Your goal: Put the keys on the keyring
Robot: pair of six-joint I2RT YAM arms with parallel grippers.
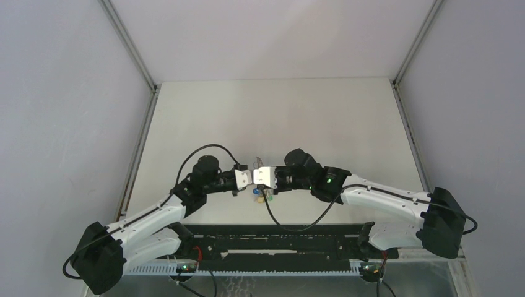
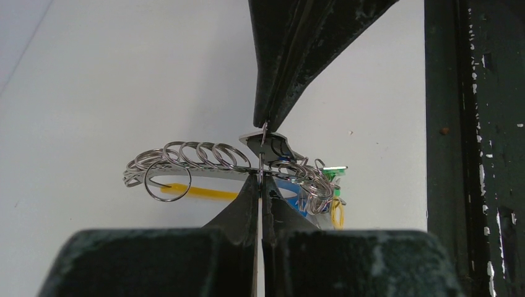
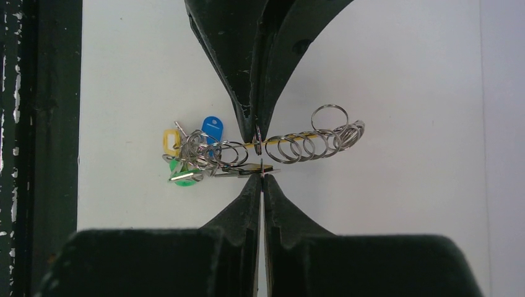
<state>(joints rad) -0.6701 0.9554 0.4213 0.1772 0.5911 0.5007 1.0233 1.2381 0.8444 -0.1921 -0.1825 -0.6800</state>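
Found left gripper (image 2: pixel 260 180) raised over the middle of the table (image 1: pixel 278 111), closed tight on one thin wire ring of the keyring (image 2: pixel 198 154). Noted that wire running upright between the tips, with no gap between the fingers.

Found the keyring slung between the two grippers: a row of silver rings along a yellow band (image 2: pixel 201 193). Noted a bunched end carrying a blue tag (image 3: pixel 212 125), a green tag (image 3: pixel 183 177) and a yellow tag (image 3: pixel 170 141). Seen from above hanging just on the near side of the meeting tips. Unable to tell whether the bunch touches the table.

Found right gripper (image 3: pixel 262 179) tip to tip with the left, closed on a thin upright wire, with a flat silver blade beside it, judged to be the key (image 3: pixel 244 169). Black head not made out. Blade lying level, right beside the pinched ring, seemingly touching it.

Step in hand, by judgement: working the key onto the held ring. Engagement of the key's hole with the wire not confirmed; too fine to see.

Recommended:
- Keep the left grip firm and still as the anchor.
- Find the split end of the wire and bring the key's hole to it.
- Turn the key along the coil in small wrist rotations; avoid pushing straight in.
- Watch for the weight of the tags twisting the ring out of line.
- Loosen neither grip before the key sits fully on; recovery of so small a key judged difficult.
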